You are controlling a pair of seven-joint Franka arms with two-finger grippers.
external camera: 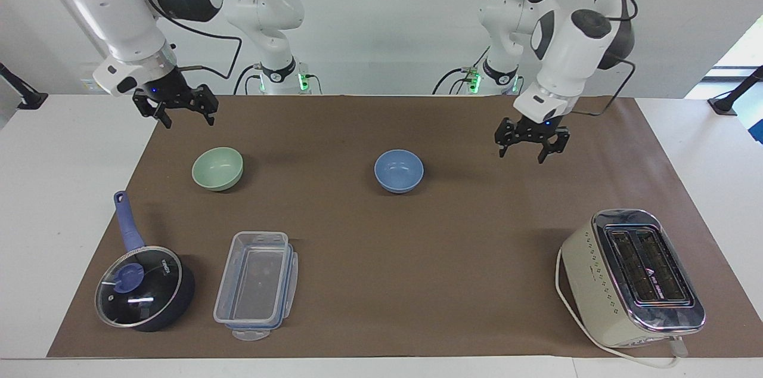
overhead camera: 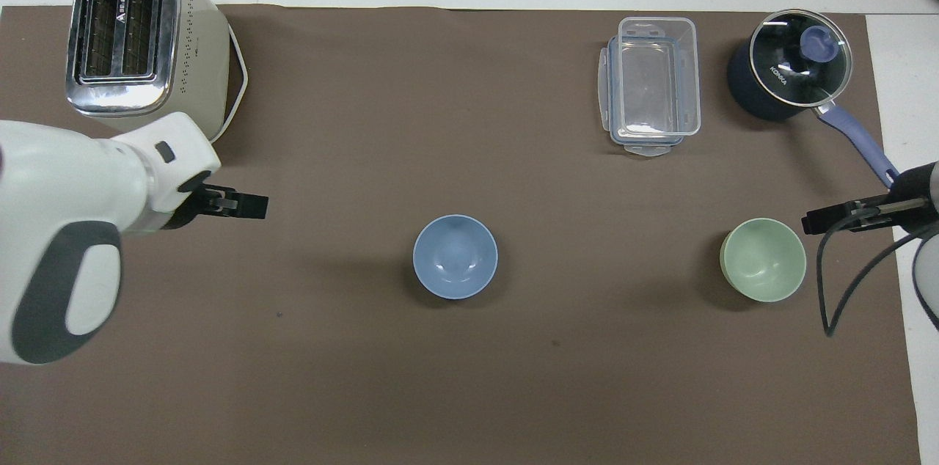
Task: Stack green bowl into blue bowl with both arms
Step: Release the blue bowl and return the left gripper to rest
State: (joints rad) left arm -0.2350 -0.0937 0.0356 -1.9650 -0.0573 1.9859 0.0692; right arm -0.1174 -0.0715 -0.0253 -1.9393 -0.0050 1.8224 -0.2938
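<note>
1. on the worktop (external camera: pixel 381 306), under its brown mat, the biggest risk is a collision between arms: the blue bowl (external camera: pixel 399 170) sits mid-mat and the green bowl (external camera: pixel 217 168) sits well apart from it toward the right arm's end. if both arms converge on the blue bowl together, their wrists could meet over it.
2. above the mat near the green bowl, the right hand (external camera: pixel 177 110) hangs with fingers spread, holding nothing. it is raised and not over the bowl, so a straight descent would miss or clip the rim and send the light bowl skidding toward the saucepan (external camera: pixel 146 287) or the clear container (external camera: pixel 257 286).
3. over bare mat between the blue bowl and the toaster (external camera: pixel 633 276), the left hand (external camera: pixel 532 145) also hangs spread and empty. the blue bowl stands unsupported, so a green bowl lowered off-centre could tip it or push it along.
4. a pinch on the green bowl's thin wall looks slippery to me; a shallow bite could let it rotate or drop in transit.
5. letting go too high would make the green bowl bounce out rather than nest.
</note>
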